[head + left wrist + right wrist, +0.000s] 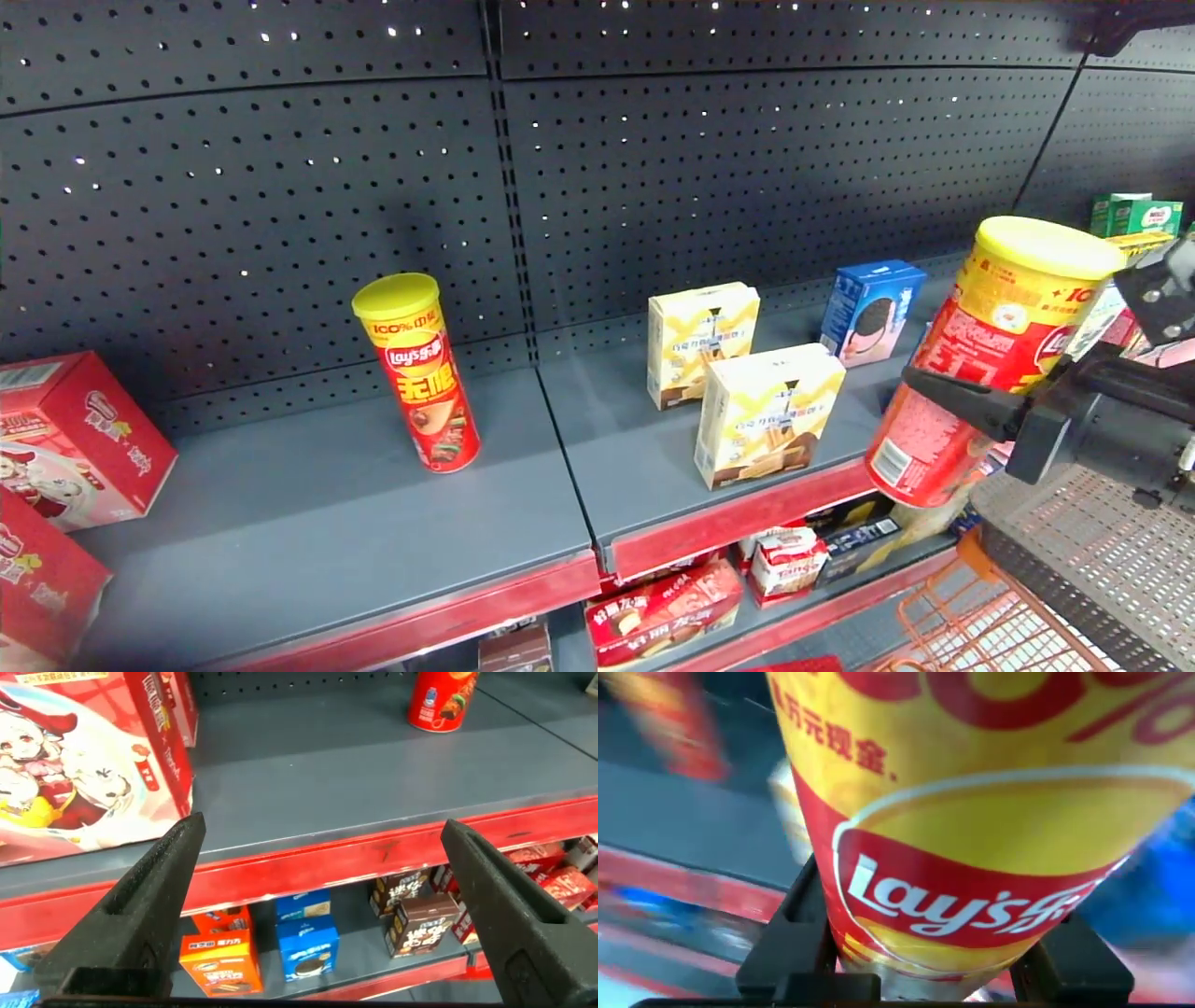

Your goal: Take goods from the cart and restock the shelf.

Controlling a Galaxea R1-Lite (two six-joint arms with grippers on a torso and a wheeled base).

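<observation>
red boxes (75,439) cut off by left edge | held can (971,840) top beyond frame, shelf (682,812) behind it blurred | lower-tier packs (663,607) half hidden under shelf

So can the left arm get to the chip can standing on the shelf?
Probably yes. The left gripper is open and empty, and only bare shelf lies between it and the standing can; the red box sits off to the side.

On the shelf (327,504) a chip can (417,373) stands left of two wafer boxes, the rear wafer box (702,343) behind the front wafer box (767,413). A cookie box (873,311) sits farther right and large boxes (75,439) lie far left. A second can (994,355) (tilted, in the right gripper (929,952)) hangs before the shelf's right end, near the cart (990,625).
</observation>
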